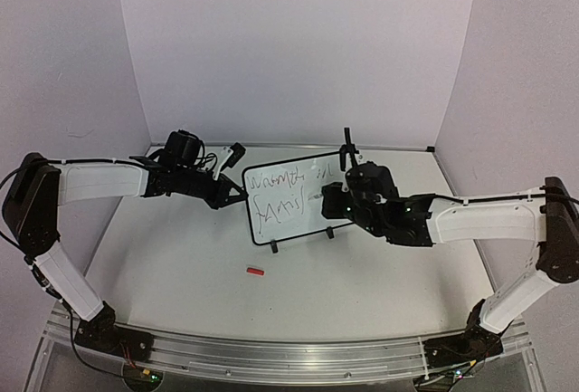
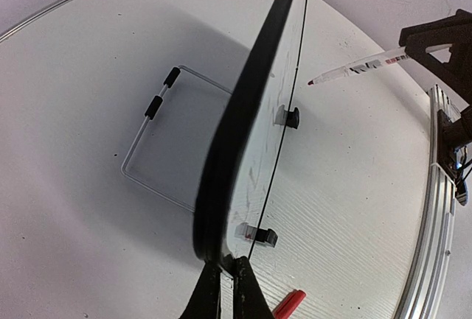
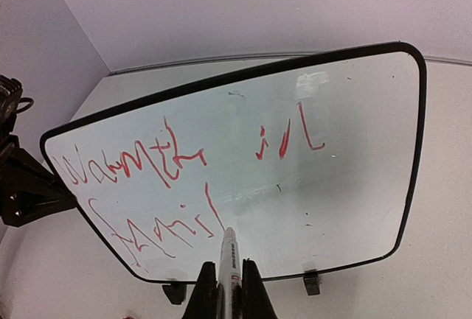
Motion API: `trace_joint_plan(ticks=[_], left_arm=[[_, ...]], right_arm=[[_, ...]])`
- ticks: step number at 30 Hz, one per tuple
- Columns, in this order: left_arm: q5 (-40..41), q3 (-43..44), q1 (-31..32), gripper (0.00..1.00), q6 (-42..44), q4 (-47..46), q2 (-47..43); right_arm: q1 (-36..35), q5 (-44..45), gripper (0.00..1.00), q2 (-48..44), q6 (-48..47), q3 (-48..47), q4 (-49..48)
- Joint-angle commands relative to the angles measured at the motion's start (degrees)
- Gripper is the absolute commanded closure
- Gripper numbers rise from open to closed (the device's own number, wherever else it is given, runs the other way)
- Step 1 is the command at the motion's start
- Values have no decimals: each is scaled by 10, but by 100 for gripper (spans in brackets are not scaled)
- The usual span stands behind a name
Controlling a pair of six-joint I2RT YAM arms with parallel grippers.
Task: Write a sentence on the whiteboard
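One edge of whiteboard inside left gripper.

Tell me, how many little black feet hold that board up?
2. The left foot sits under the board's bottom edge near its left corner, the right foot just right of its middle; none seem hidden.

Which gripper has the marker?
The right gripper: marker between its jaws, tip at the lower red line. The left gripper only clamps the whiteboard edge.

Glossy whiteboard, smooth black frame, brushed metal rail, matt table
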State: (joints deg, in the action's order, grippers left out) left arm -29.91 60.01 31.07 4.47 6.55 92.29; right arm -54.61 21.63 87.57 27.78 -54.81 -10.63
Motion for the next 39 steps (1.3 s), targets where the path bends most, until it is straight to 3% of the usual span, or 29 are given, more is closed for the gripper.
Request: trace_joint_plan(ticks=[1, 39], left_arm=[[28, 16, 0, 100, 20, 27, 14], [29, 15, 0, 100, 21, 27, 12]], right_arm=[[3, 13, 100, 17, -15, -33, -12], [3, 28, 100, 69, 21, -28, 22]])
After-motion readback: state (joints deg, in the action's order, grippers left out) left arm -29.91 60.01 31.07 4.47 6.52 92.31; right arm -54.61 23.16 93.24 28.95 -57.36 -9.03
